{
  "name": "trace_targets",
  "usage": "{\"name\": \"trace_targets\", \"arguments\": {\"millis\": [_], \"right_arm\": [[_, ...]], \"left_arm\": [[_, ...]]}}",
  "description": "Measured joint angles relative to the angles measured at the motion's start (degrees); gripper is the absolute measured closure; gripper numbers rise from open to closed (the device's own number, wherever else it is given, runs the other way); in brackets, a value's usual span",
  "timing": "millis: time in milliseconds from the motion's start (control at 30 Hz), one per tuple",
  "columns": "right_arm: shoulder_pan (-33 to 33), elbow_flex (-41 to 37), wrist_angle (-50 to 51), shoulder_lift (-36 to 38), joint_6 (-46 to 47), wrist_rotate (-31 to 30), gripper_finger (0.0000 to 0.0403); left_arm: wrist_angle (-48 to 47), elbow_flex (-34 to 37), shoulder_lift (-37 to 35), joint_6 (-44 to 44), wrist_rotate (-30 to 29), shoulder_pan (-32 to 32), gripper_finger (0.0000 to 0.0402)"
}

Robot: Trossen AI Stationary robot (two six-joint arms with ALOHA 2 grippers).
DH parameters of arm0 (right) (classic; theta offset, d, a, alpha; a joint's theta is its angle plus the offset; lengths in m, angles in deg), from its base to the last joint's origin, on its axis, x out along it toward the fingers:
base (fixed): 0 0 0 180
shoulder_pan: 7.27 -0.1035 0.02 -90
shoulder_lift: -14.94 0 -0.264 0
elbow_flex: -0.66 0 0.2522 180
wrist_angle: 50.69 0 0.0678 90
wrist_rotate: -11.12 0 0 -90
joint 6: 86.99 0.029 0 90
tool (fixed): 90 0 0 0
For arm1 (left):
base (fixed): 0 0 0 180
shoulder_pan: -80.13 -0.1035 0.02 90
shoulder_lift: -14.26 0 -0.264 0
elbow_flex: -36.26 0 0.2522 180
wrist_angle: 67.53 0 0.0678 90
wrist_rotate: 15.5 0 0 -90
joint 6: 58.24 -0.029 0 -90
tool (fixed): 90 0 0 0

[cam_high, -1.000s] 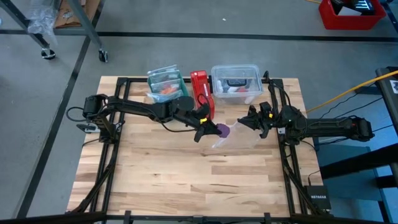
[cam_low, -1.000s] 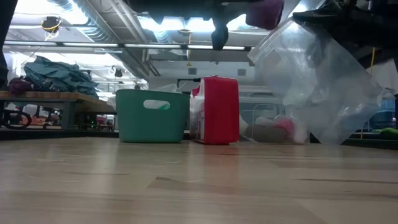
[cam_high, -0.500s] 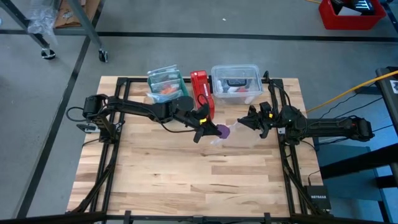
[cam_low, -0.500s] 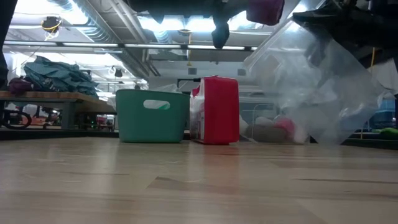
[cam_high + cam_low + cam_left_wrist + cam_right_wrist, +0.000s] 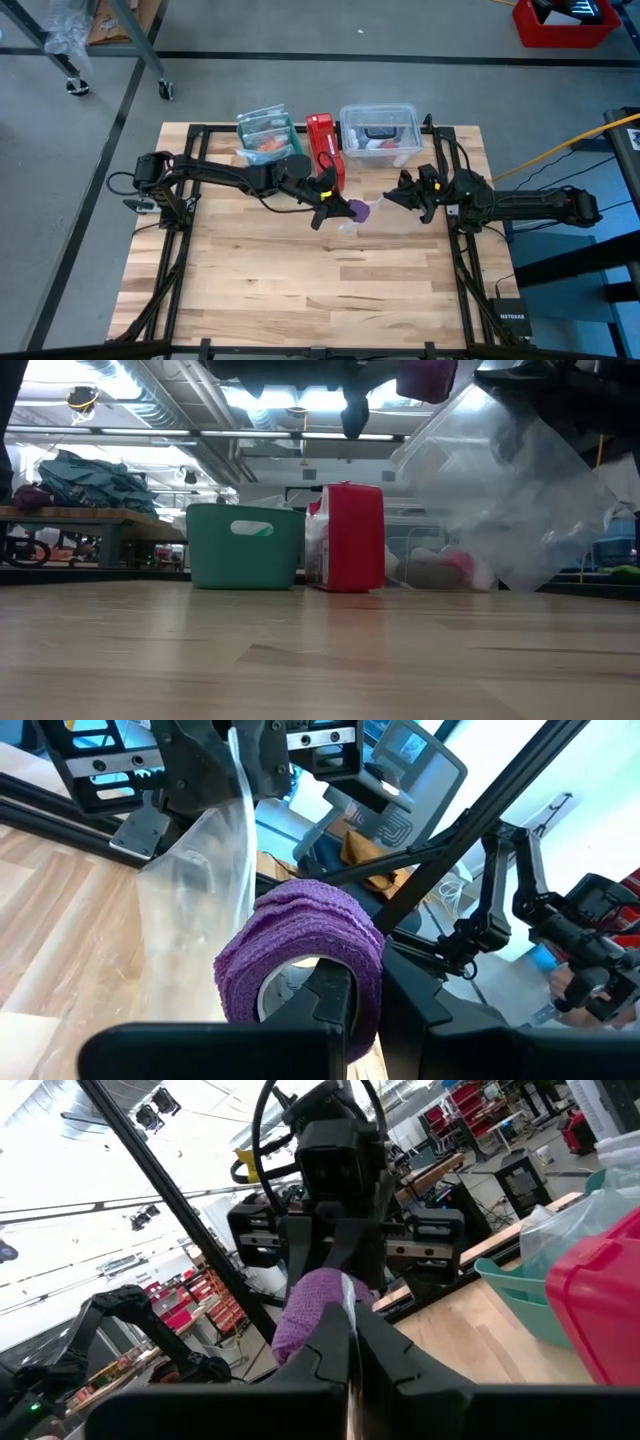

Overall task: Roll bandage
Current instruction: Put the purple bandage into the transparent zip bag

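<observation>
While one left end effector [image 5: 333,209] grips one bandage [image 5: 356,208], right end effector [image 5: 398,196] clamps one bag [image 5: 510,500].

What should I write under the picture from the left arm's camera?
The left gripper holds a rolled purple bandage beside a clear plastic bag.

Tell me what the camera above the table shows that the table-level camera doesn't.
Only the high view shows both arms whole: the left gripper holding the rolled purple bandage, the right gripper pinching a clear plastic bag, and the clear lidded bin.

Only the low view shows the bag hanging clear of the table.

Both show the red box and green bin.
</observation>
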Motion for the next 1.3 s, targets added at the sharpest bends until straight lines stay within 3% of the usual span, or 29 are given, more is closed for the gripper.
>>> {"name": "trace_targets", "arguments": {"millis": [800,1300], "right_arm": [[0.0,0.0,-3.2,0.1,0.4,0.9,0.0398],[0.0,0.0,-4.7,0.1,2.0,5.8,0.0398]], "left_arm": [[-1.5,0.0,0.0,-1.4,-1.3,0.0,0.0374],[-2.3,0.0,0.0,-1.9,-2.2,-0.7,0.0373]]}}
